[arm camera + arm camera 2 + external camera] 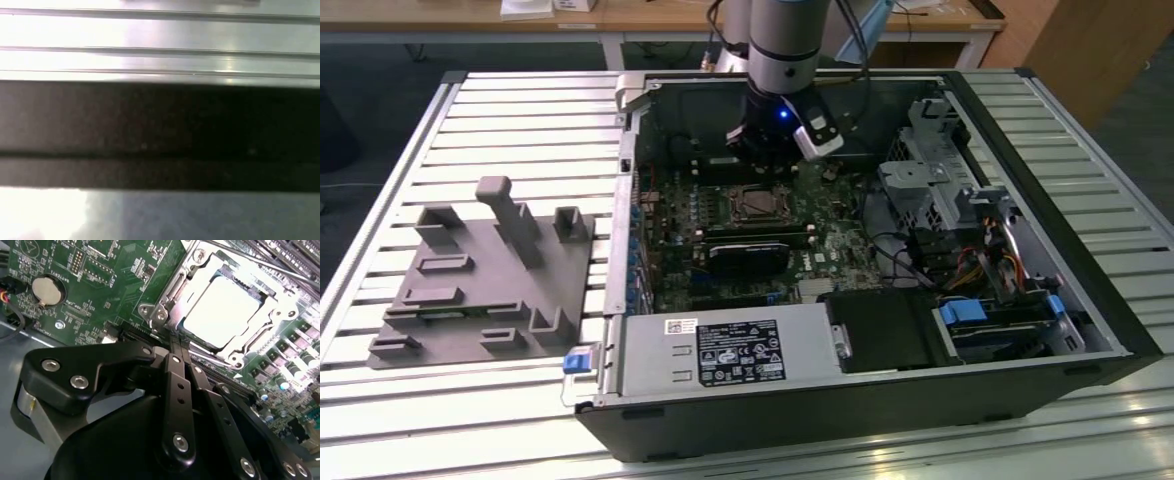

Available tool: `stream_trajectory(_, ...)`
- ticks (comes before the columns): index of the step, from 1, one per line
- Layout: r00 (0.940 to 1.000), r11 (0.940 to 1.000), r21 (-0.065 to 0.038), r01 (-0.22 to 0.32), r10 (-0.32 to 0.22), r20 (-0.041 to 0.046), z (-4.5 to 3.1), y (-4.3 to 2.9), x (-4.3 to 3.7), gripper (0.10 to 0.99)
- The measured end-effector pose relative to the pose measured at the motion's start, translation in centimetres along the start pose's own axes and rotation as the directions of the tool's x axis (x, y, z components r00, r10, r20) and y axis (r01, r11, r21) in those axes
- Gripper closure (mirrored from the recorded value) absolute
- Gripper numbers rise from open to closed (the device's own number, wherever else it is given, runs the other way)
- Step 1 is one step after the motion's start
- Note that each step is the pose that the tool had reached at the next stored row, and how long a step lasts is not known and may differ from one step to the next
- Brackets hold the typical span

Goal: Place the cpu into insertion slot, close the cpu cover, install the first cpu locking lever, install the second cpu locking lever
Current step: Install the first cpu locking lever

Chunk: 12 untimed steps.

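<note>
Beside the closed black hand (176, 347), flat silvery cpu (222, 310) under its square metal cpu cover (175, 295).

An open black computer case (1067, 300) lies on a table (520, 120) of ribbed metal slats. Inside it a green motherboard (680, 260) carries a round silver coin battery (47, 290), seen in the second wrist view. A black rectangular card (750, 255) sits across the board. A grey power supply with a label (720, 352) fills the case's near edge, beside a blue-tabbed drive bay (987, 320). Orange and black cables (974, 262) run nearby. Outside the case, towards the exterior view's left, a grey fixture block (480, 285) with upright posts rests on the slats.
</note>
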<state>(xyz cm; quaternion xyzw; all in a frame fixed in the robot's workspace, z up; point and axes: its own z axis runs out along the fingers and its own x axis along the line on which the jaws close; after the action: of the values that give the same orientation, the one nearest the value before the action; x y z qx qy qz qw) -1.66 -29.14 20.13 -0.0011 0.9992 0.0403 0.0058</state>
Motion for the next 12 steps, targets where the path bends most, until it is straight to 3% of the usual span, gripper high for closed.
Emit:
stream_trajectory(2, 1.0000, 1.0000, 0.001, 0.000, 0.000, 0.0002, -0.02, 0.03, -0.01, 0.973)
stream_trajectory(9, 1.0000, 0.9991, 0.042, 0.000, 0.000, -0.0005, 0.30, 0.20, -0.08, 0.973)
stream_trajectory(12, 1.0000, 0.9988, 0.048, 0.000, 0.000, -0.0004, 0.44, 0.33, -0.13, 0.973)
